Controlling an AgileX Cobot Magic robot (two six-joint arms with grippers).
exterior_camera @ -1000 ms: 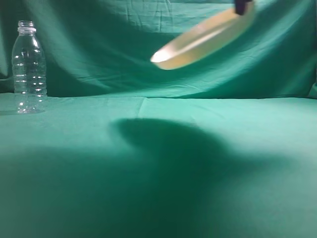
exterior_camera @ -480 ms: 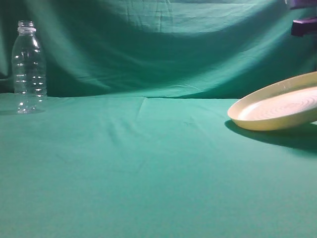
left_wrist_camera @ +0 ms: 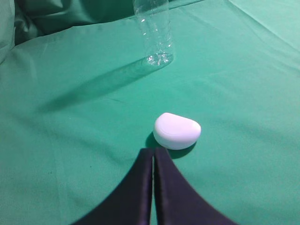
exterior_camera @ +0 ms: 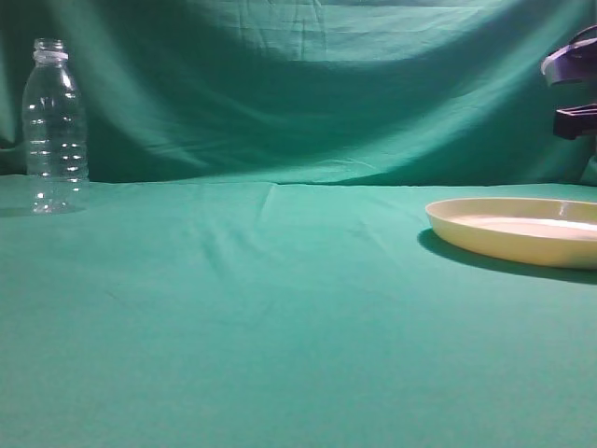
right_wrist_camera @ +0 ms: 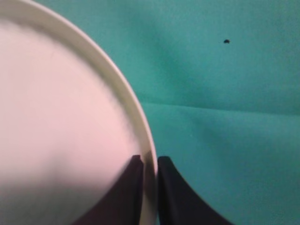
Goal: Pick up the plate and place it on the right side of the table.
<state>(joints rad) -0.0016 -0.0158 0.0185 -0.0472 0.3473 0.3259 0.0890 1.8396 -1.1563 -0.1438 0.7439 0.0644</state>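
Note:
The cream-yellow plate (exterior_camera: pixel 518 231) lies flat on the teal table (exterior_camera: pixel 280 308) at the far right, partly cut by the frame edge. In the right wrist view my right gripper (right_wrist_camera: pixel 150 161) is closed over the plate's (right_wrist_camera: pixel 61 117) rim, with one finger inside the rim and one outside. In the exterior view its fingertips are out of frame. Only a dark part of the right arm (exterior_camera: pixel 571 89) shows above the plate. My left gripper (left_wrist_camera: pixel 153 152) is shut and empty, low over the cloth.
A clear ribbed bottle (exterior_camera: pixel 54 126) stands at the back left and also shows in the left wrist view (left_wrist_camera: pixel 154 33). A small white rounded object (left_wrist_camera: pixel 177 131) lies on the cloth just ahead of the left fingertips. A green backdrop (exterior_camera: pixel 308 84) hangs behind.
The plate came from high in the air, tilted, down to the right side of the table. It went from resting tilted to lying flat.

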